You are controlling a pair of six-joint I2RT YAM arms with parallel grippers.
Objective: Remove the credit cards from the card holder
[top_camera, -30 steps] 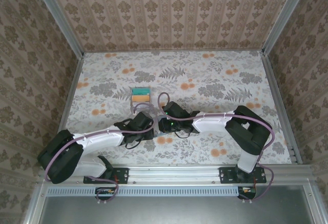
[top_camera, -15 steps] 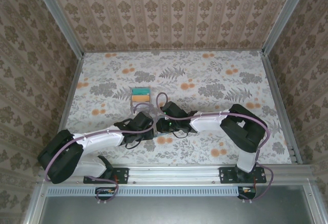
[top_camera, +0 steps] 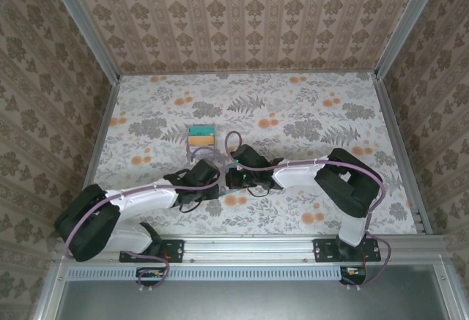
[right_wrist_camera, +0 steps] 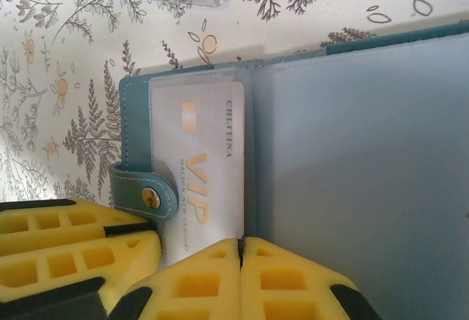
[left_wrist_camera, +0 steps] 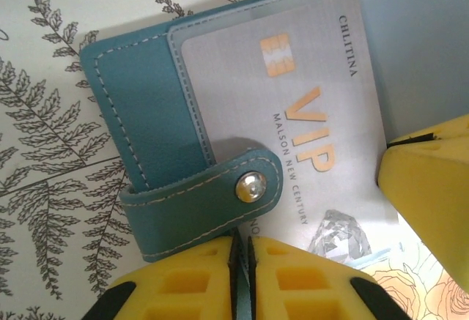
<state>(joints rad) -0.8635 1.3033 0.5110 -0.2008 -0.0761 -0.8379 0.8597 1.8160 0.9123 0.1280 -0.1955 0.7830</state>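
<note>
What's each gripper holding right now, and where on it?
The left gripper and right gripper are both shut at the card holder's edge: left by the strap, right beside the VIP card. Whether either pinches it cannot be told.

The left arm (top_camera: pixel 139 201) and right arm (top_camera: pixel 308 172) are stretching low and inward, wrists nearly meeting. The left gripper (left_wrist_camera: pixel 242 261) is pressing its yellow fingers together, with a thin slit between them. The right gripper (right_wrist_camera: pixel 240 258) is clamping fully closed, just beside it.
</note>
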